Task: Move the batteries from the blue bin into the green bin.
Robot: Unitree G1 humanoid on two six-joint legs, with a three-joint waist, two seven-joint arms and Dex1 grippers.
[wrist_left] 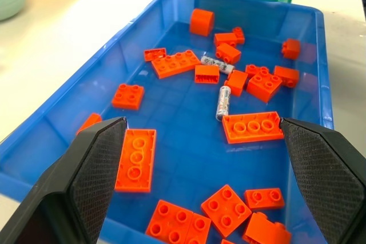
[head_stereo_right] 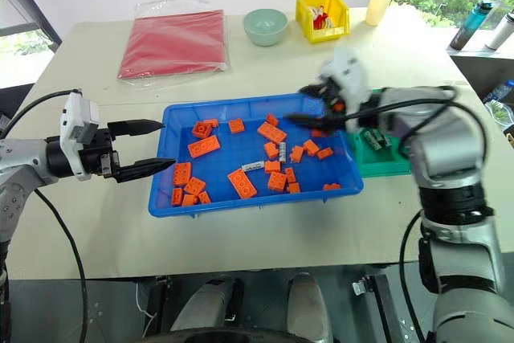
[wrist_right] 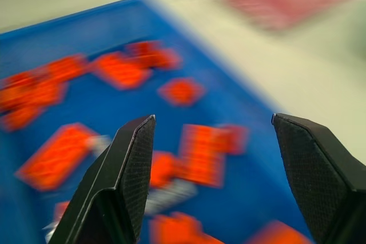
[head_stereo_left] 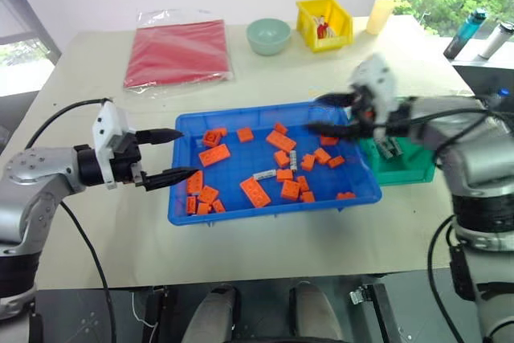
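The blue bin [head_stereo_left: 265, 211] sits mid-table, strewn with orange bricks. Two silver batteries lie among them, one near the middle [head_stereo_left: 264, 174] and one further right [head_stereo_left: 294, 160]; the left wrist view shows them too [wrist_left: 223, 102] [wrist_left: 216, 63]. The green bin [head_stereo_left: 409, 168] stands against the blue bin's right end, with small grey cylinders [head_stereo_left: 386, 148] inside. My left gripper [head_stereo_left: 186, 152] hovers open at the blue bin's left end, nothing between its fingers. Over the blue bin's far right corner my right gripper [head_stereo_left: 313, 113] is open and empty, pointing left across the bricks.
At the back of the table are a yellow bin [head_stereo_left: 324, 23], a pale green bowl [head_stereo_left: 268, 35], a cream cup [head_stereo_left: 381, 15] and a red packet in clear plastic [head_stereo_left: 178, 52]. Two bottles [head_stereo_left: 466, 34] stand beyond the table's right edge.
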